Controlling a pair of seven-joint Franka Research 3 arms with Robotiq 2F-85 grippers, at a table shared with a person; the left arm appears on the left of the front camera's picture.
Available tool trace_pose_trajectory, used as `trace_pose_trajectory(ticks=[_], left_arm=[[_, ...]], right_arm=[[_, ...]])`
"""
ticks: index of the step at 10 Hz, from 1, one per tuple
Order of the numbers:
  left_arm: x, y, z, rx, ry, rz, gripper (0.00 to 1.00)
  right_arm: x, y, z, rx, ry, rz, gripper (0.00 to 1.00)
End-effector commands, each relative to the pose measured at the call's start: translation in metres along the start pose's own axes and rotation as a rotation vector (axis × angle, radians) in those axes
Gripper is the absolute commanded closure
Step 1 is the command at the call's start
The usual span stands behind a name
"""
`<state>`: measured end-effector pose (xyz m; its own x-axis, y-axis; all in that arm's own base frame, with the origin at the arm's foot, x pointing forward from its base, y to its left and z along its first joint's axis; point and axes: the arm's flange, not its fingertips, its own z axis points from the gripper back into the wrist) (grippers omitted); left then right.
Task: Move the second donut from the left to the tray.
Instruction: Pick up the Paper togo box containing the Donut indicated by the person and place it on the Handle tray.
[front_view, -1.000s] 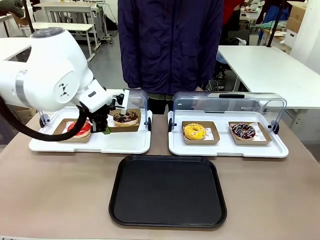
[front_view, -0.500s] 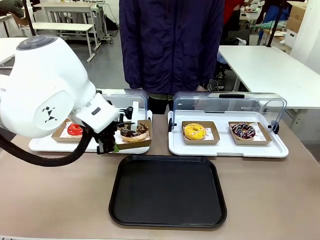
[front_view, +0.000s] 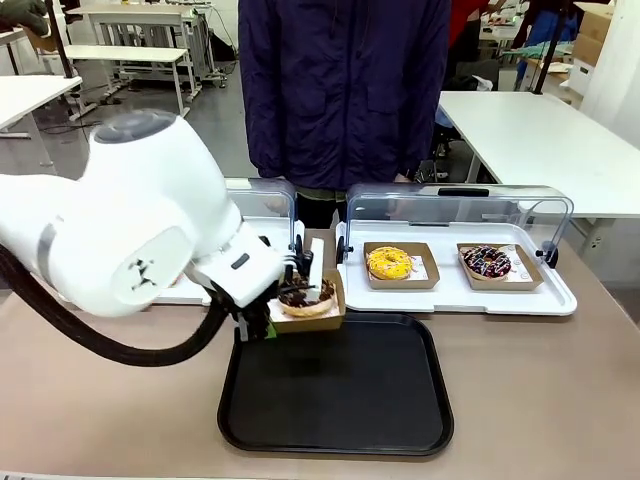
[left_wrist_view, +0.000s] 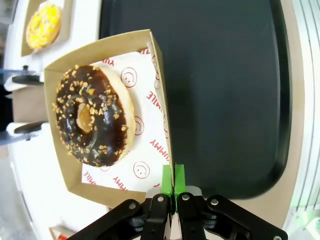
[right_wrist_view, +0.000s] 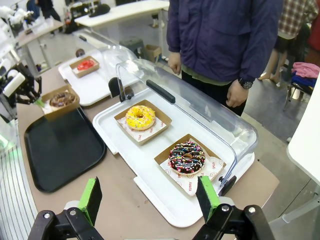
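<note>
The chocolate donut with pale sprinkles (front_view: 305, 293) (left_wrist_view: 92, 122) (right_wrist_view: 62, 99) sits in its brown cardboard holder (left_wrist_view: 157, 75) on white paper. My left gripper (front_view: 266, 328) (left_wrist_view: 173, 176) is shut on the holder's side wall, its green pads pinching the cardboard edge. The holder hangs tilted in the air over the far left corner of the black tray (front_view: 335, 390) (left_wrist_view: 225, 90) (right_wrist_view: 60, 150). My right gripper (right_wrist_view: 149, 200) stands open with nothing between its fingers, above the table's edge near the right display tray.
Two white display trays with raised clear lids stand behind the black tray. The right one (front_view: 455, 300) holds a yellow donut (front_view: 389, 263) and a dark donut with multicoloured sprinkles (front_view: 487, 262). A red donut (right_wrist_view: 86, 64) lies in the left one. A person stands at the far side.
My left arm has carried the held donut holder out of the left display tray, rightward and toward me, to over the black tray's far left corner.
</note>
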<state>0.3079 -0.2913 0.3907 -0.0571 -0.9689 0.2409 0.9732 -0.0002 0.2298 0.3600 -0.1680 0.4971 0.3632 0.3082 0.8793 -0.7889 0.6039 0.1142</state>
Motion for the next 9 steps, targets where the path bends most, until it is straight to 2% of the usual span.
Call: trace_pose_trajectory(ticks=[1, 9], left_arm=[[-0.002, -0.020, -0.018, 0.018, -0.013, 0.004, 0.98], [0.021, -0.063, -0.071, -0.029, 0.063, -0.011, 0.98]], right_arm=[[0.001, -0.002, -0.001, -0.003, -0.036, 0.025, 0.00], [0.001, -0.002, -0.001, -0.003, -0.036, 0.025, 0.00]])
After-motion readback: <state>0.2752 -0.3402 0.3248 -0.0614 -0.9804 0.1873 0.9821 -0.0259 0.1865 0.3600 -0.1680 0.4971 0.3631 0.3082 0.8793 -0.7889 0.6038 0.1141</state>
